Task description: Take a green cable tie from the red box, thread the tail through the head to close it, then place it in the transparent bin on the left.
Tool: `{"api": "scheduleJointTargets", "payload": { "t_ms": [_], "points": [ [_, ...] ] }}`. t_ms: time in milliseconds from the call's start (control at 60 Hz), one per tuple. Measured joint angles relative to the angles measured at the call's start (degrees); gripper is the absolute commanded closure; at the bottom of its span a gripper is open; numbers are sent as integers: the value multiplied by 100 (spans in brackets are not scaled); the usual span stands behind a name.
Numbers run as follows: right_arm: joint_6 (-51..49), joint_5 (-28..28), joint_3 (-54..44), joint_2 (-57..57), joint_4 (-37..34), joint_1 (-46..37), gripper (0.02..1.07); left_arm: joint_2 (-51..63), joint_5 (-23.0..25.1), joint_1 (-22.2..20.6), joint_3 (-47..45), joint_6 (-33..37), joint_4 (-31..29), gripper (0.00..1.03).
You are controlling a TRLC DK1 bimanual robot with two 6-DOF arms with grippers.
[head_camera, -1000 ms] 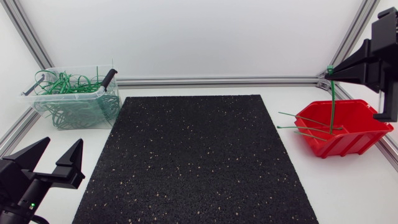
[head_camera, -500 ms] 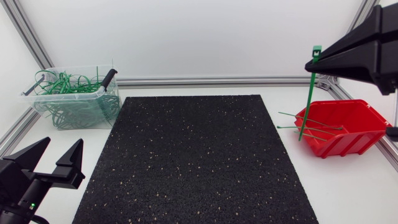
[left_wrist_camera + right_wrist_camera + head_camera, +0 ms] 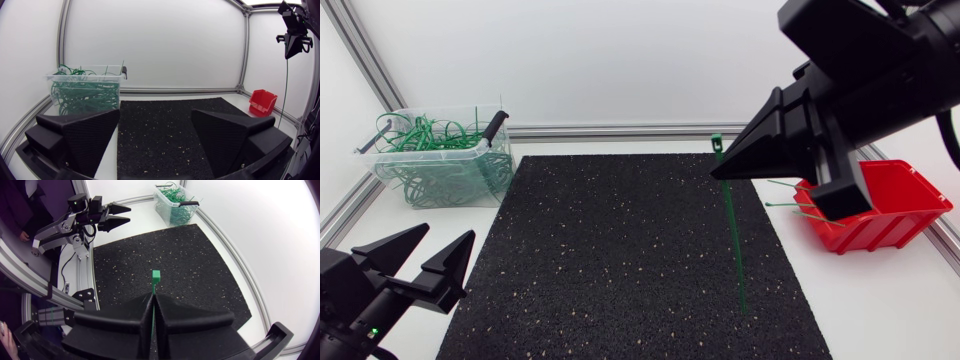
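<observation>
Right gripper point(image 3: 720, 172) clamped on green cable tie point(image 3: 736, 240) just under its head, high over the right half of black mat point(image 3: 610, 250). Tie hangs straight down, tail over mat. Can't tell if it touches.

Left gripper point(image 3: 448, 238) spread wide, off mat's near-left corner.

Red box point(image 3: 900, 210) right of mat, loose ties point(image 3: 800, 205) inside.

Transparent bin point(image 3: 390, 172) off mat's far-left corner, looped ties point(image 3: 430, 135) inside.
</observation>
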Motion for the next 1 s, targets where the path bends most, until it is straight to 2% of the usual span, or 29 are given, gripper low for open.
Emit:
{"api": "scheduleJointTargets", "payload": {
  "t_ms": [350, 600, 733, 1000],
  "points": [
    [651, -957, -35, 702, 240, -79, 101, 1593, 1663, 74, 1204, -841, -70, 3],
    [776, -1749, -170, 905, 546, -153, 102, 2656, 2828, -39, 1720, -922, -66, 3],
    [796, -2393, -201, 1095, 640, -289, 102, 3088, 3169, -428, 1965, -997, -59, 3],
    [811, -3016, -476, 1486, 1165, -424, 102, 4070, 3300, -1738, 2723, -1294, 114, 4]
  ]
}}
